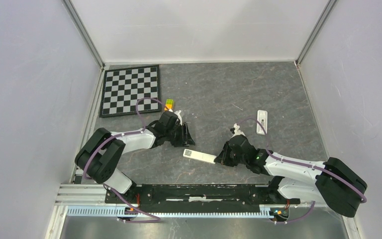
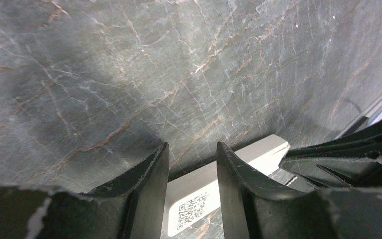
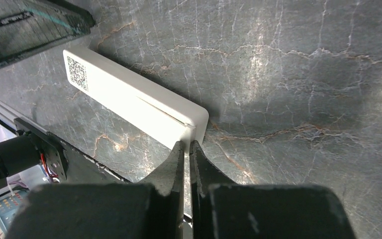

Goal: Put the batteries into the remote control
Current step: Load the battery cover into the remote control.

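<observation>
Your slim white plastic remote control point(image 1: 199, 156) lies flat on the grey marbled worktop point(image 1: 219, 94), between the two arms and near their bases. Only the overhead view shows you the wider layout. A black-and-white checkerboard mat point(image 1: 131, 90) sits at the far left, with a small yellow-green and orange block point(image 1: 169, 104) just beside its near right corner. A short white bar with dark marks point(image 1: 262, 122) lies well apart to the right.

Your left gripper point(image 2: 193, 149) hangs with its fingers apart, and the remote's labelled end shows between them lower down. Your right gripper point(image 3: 186, 144) has its fingers pressed almost together, tips against the remote's opposite end, where a seam crosses the casing. You cannot tell whether anything is pinched there.

The one label is a black QR code point(image 3: 77, 73), and no words are legible. The batteries cannot be picked out in any view.
</observation>
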Robot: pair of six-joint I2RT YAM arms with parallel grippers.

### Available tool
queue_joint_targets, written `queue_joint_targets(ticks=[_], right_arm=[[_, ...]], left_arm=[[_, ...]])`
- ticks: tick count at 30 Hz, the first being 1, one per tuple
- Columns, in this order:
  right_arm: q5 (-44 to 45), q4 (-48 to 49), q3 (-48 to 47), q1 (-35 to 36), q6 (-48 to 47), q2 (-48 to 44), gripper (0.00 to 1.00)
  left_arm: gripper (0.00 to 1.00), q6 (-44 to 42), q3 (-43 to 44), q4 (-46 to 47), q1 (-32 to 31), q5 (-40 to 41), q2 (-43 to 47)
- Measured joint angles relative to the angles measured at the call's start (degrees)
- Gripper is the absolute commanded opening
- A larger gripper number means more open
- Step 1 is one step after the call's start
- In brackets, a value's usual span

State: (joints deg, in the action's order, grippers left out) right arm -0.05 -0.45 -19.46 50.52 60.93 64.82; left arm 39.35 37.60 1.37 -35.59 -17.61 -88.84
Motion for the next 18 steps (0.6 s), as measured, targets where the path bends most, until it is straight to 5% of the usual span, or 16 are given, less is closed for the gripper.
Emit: queue_joint_targets(ticks=[6,14,18], right_arm=[[0.0,0.4,0.0,0.0,0.6,0.4,0.05],[0.4,0.5,0.0,0.0,0.7,0.1,0.06],[0.5,0.5,0.0,0.0,0.7,0.1,0.07]], left_arm=[[0.51,0.2,-2.4,4.2,0.0,-1.6,0.3],[0.81,0.7,-1.3,-1.4,-0.5,3.9,3.8],[0.83,0.7,-0.7,-6.4,-0.5,8.9,6.5]])
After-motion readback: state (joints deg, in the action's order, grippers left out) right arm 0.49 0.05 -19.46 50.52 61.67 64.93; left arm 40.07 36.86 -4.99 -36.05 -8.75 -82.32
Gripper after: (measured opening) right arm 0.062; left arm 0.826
